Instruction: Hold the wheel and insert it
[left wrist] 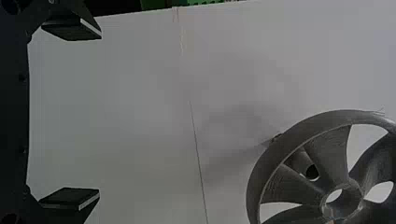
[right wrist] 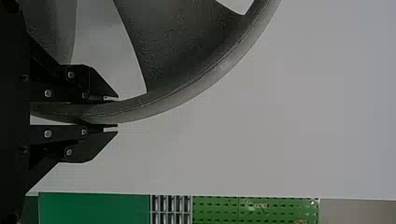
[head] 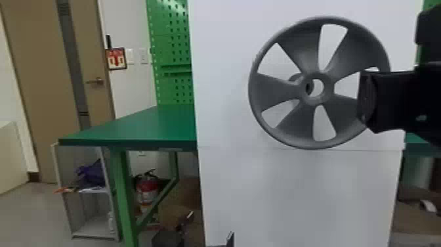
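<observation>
Okay, right gripper nearly closed, pinching wheel at 3 o'clock in head view, before white panel; left gripper spread wide, empty. Probably light, stiff, slick; 9 o'clock suits second hold.

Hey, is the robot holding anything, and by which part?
The right gripper holds the gray spoked wheel by its rim, on the robot's right side; the left gripper is empty.

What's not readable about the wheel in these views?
- Head view: stretch of the wheel, behind the right gripper.
- Head view: most of the round grey part, behind the wheel.
- Left wrist view: part of the wheel, cut by the edge.
- Right wrist view: hub, cut off.
</observation>
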You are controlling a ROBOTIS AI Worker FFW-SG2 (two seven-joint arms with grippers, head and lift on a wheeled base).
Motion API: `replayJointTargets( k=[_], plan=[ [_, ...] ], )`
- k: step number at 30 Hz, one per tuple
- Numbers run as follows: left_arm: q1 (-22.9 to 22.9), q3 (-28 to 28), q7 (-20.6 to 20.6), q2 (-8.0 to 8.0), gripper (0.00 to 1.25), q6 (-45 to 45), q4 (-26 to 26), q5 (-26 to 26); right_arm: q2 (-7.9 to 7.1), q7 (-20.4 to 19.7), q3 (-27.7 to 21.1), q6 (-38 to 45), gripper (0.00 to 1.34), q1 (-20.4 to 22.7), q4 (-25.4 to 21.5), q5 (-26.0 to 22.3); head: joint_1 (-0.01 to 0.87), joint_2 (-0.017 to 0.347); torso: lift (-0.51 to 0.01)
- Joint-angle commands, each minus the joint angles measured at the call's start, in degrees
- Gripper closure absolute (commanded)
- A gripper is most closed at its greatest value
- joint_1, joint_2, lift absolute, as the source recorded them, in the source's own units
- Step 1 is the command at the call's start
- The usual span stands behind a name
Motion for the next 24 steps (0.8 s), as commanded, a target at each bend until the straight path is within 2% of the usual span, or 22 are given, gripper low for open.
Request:
replayJointTargets(
  k=[1, 24],
  plan=[
    [-0.07, -0.11, 0.00, 0.00, 0.10, 0.00, 0.13, 0.00, 0.05, 0.89, -0.02, -1.50, 1.08, -0.39, 1.85, 0.00, 0.233, 0.304, -0.499],
    [-0.34, -0.55, 0.00, 0.09, 0.10, -0.09, 0.48, 0.26, 0.05, 1.68, 0.68, -4.14, 1.08, -2.50, 5.01, 0.79, 0.233, 0.304, -0.499]
  ],
)
